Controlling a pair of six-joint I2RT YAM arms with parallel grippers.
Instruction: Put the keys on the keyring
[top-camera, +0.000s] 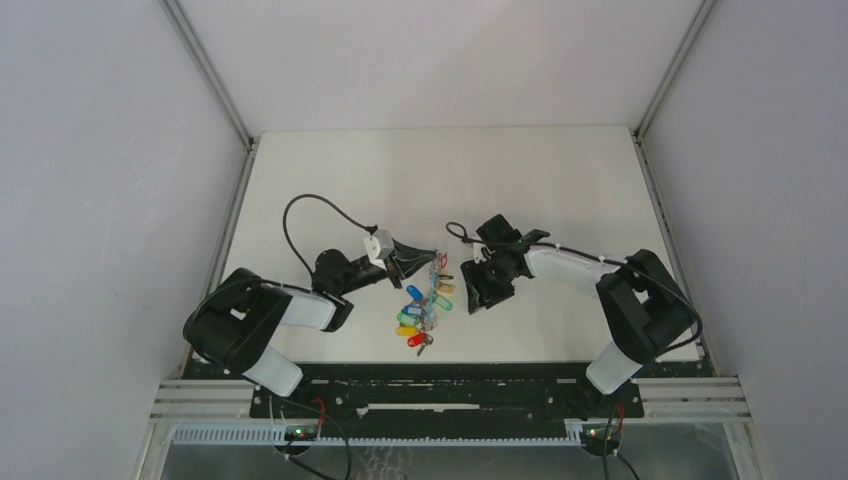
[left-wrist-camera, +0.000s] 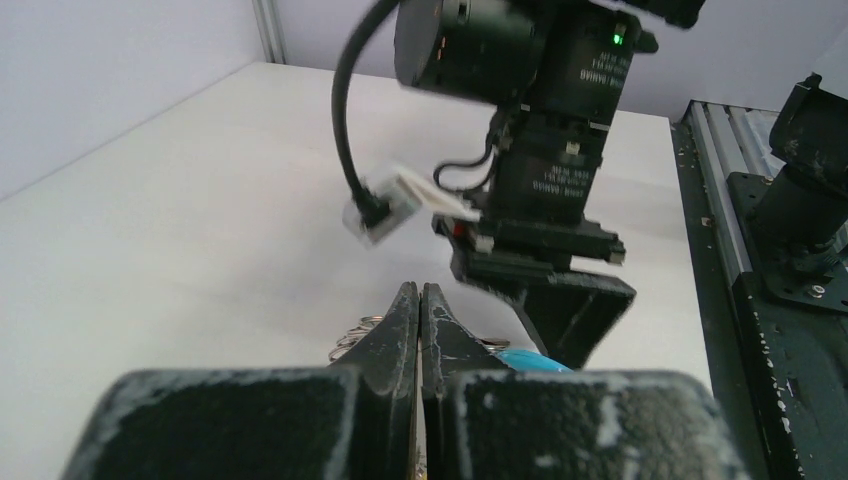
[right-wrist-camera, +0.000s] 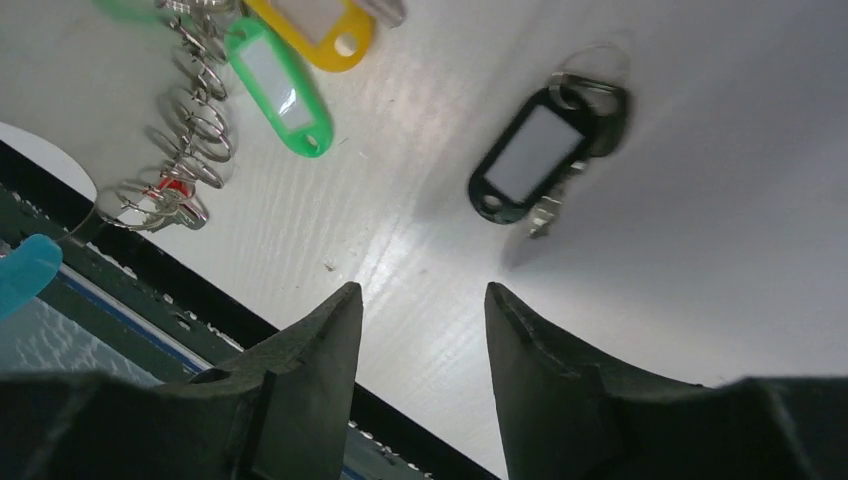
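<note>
The left end effector (left-wrist-camera: 420, 295) is pressed together at the keyring (top-camera: 436, 285); whether it pinches the band is hidden. The right end effector (right-wrist-camera: 420, 300) stands apart and empty, short of a black-tagged key (right-wrist-camera: 530, 160) loose on the tabletop (right-wrist-camera: 720, 260). A glancing pinch could skid it away. The coloured keys (top-camera: 416, 318) cluster along the keyring.
</note>
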